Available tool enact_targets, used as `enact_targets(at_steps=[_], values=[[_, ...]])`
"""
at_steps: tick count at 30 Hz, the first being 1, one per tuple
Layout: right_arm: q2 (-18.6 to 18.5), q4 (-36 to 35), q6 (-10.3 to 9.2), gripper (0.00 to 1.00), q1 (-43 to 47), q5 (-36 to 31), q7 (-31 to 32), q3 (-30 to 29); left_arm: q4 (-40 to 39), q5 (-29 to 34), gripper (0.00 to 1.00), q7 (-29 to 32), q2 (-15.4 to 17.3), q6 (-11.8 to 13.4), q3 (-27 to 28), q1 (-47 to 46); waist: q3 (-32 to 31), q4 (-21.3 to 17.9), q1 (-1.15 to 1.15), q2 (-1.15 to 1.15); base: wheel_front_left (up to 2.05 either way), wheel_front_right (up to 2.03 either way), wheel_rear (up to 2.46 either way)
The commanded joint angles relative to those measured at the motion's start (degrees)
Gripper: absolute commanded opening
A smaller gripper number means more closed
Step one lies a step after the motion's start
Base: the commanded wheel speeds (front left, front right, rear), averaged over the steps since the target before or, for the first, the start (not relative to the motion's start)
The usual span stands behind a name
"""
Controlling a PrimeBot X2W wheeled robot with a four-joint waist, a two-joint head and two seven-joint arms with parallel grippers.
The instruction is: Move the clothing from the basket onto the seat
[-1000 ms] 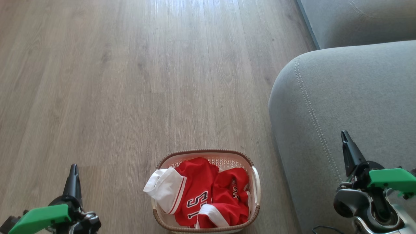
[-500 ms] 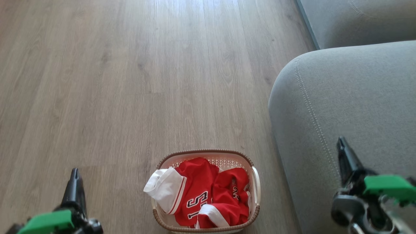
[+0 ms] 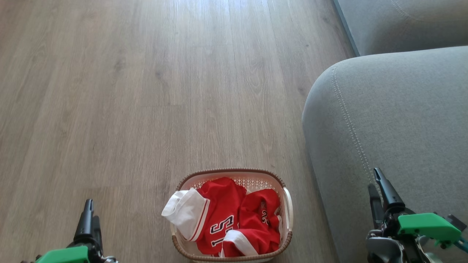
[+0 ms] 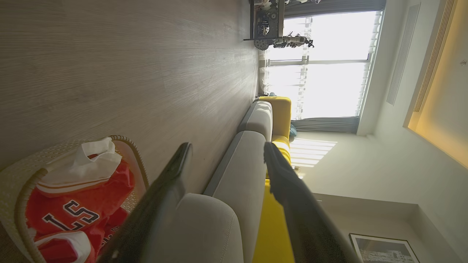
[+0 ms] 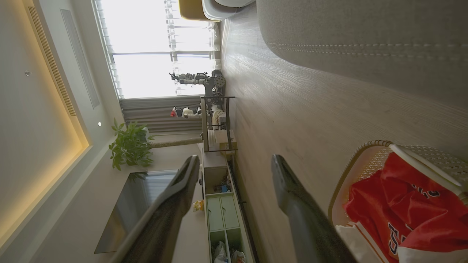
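The clothing [image 3: 234, 219], red jerseys with white trim and a black-and-white number, lies heaped in the cream basket [image 3: 230, 170] on the wood floor. Right of the basket rises the grey seat [image 3: 402, 120] with its double-stitched seam. My left gripper [image 3: 92, 213] hovers over the floor, left of the basket, open and empty. My right gripper [image 3: 373, 179] hangs over the seat's front edge, also open and empty. In the left wrist view the left gripper [image 4: 227, 146] stands wide apart, with the clothing [image 4: 73, 208] beside it. The right gripper [image 5: 236, 159] is spread too, near the basket [image 5: 365, 146].
A second grey sofa cushion [image 3: 402, 22] lies at the far right. Bare wood floor [image 3: 146, 91] stretches ahead and to the left. Further off are a yellow cushion [image 4: 279, 109], a low cabinet [image 5: 219, 215], a metal shelf [image 5: 215, 120] and a potted plant [image 5: 129, 146].
Both grippers have sunk toward the bottom edge of the head view and gone from shut to open. The basket and clothing have not moved.
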Motion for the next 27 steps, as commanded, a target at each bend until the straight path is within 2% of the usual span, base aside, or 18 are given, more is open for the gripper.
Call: enact_targets(at_steps=[1,17,27], values=[[-0.30,-1.89,0.00,1.00,-2.38,-1.32,-0.17,-1.18,-2.49,1.04,1.00,-0.71,0.42,0.12,0.28,-1.24,-0.02,0.00,0.00,0.00,0.00,0.00,0.00],[1.79,-4.48,0.00,1.00,-2.09,-13.80,-0.38,-3.62,-6.22,10.13,1.00,-3.42,0.52,2.52,-1.50,-0.84,-0.15,0.23,0.00,0.00,0.00,0.00,0.00],[3.23,-7.17,0.00,1.00,-1.48,-25.27,-0.53,-4.88,-7.96,20.81,1.00,-5.28,0.59,3.47,-3.13,-0.40,-0.35,0.45,0.00,0.00,0.00,0.00,0.00]])
